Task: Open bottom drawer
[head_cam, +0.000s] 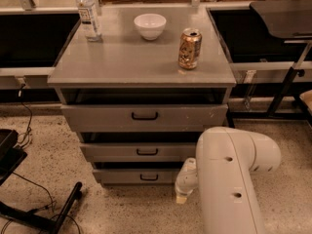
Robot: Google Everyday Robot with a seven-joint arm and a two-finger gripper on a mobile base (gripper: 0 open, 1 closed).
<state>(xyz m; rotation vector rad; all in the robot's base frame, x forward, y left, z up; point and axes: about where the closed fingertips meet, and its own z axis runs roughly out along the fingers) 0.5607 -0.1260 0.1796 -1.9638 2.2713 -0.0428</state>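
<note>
A grey metal cabinet holds three drawers. The bottom drawer (134, 176) is the lowest and smallest front, with a small black bar handle (149, 177). It looks pushed in, with only a dark gap above it. My white arm (229, 174) reaches down at the right. My gripper (183, 189) hangs low at the drawer's right end, just right of the handle and near the floor. It is mostly in view, just left of the arm.
The middle drawer (139, 151) and top drawer (144, 116) sit above. On the cabinet top (122, 57) stand a water bottle (88, 12), a white bowl (149, 25) and a can (189, 48). A black stand base (44, 213) lies on the floor at the left.
</note>
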